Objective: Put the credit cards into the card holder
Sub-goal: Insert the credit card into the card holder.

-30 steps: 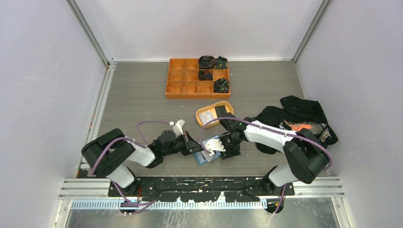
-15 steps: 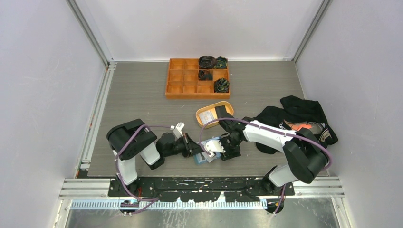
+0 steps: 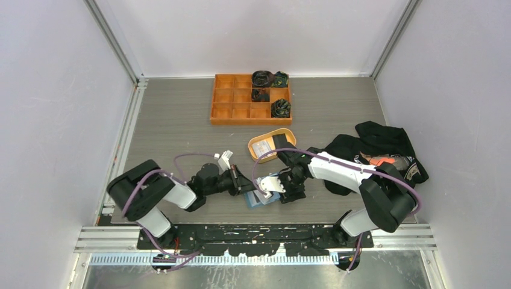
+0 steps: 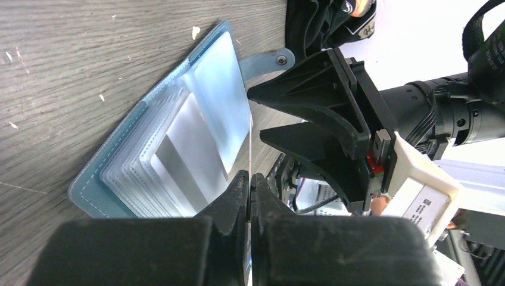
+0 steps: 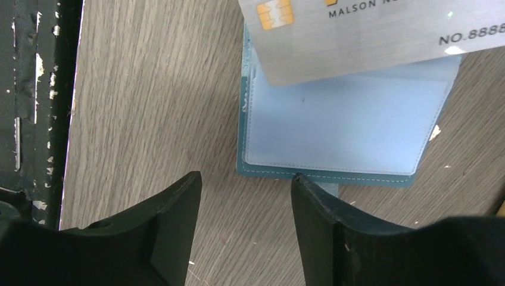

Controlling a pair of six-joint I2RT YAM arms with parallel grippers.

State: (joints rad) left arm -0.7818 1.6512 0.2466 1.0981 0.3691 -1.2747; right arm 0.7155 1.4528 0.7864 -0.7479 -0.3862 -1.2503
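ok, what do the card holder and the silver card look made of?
Card holder: likely soft faux leather or vinyl, matte blue, with a stitched edge. Its inner sleeves look like clear, slightly frosted plastic. Card: probably plastic with a brushed-silver finish, gold chip and printed text; it could be metal.

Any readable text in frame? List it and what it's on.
"MALSON N", cut off after that: silver card.
"NO.8888", running off the frame's edge: same card.
Label on the white block in the left wrist view: too small to read.
Print on the white card in the top view: too small.
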